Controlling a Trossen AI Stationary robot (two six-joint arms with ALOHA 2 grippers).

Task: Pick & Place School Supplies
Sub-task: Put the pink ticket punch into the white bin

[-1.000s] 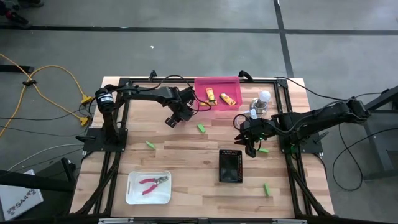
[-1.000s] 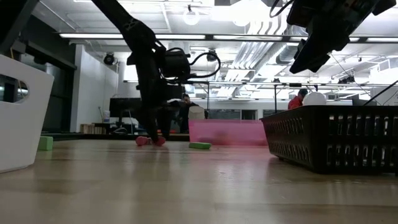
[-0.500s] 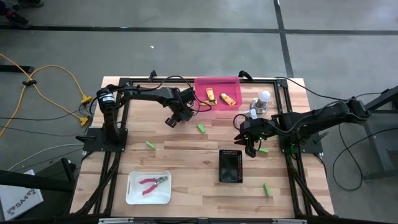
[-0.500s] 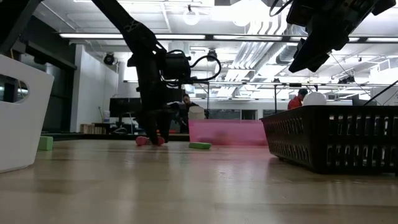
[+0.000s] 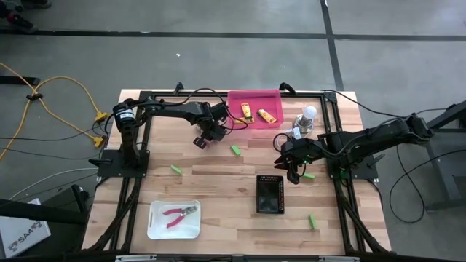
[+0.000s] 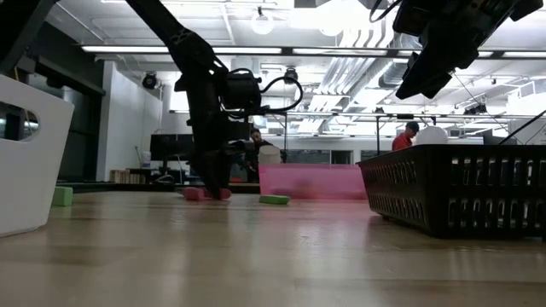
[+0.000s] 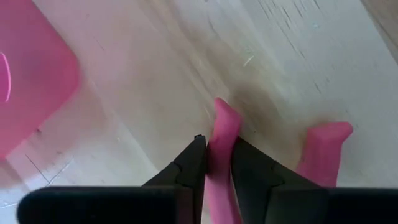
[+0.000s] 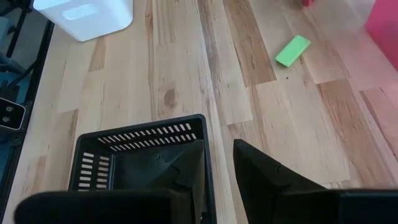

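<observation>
Beside the pink tray (image 5: 255, 98), left hand (image 7: 216, 163) pinches a pink handle (image 7: 222, 140)

Pink plier handles (image 7: 219, 162) cut off by frame edge, jaws hidden.

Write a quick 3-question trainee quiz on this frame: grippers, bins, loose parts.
1. True or false: the left gripper has its fingers closed on one pink handle of the plier-like tool.
2. Which container holds the two yellow-orange oblong pieces? A) white tray B) pink bin C) black mesh basket
3. Fill in: the right gripper hangs above the table, holding ____.

Key: 1 true; 2 B; 3 nothing.
</observation>
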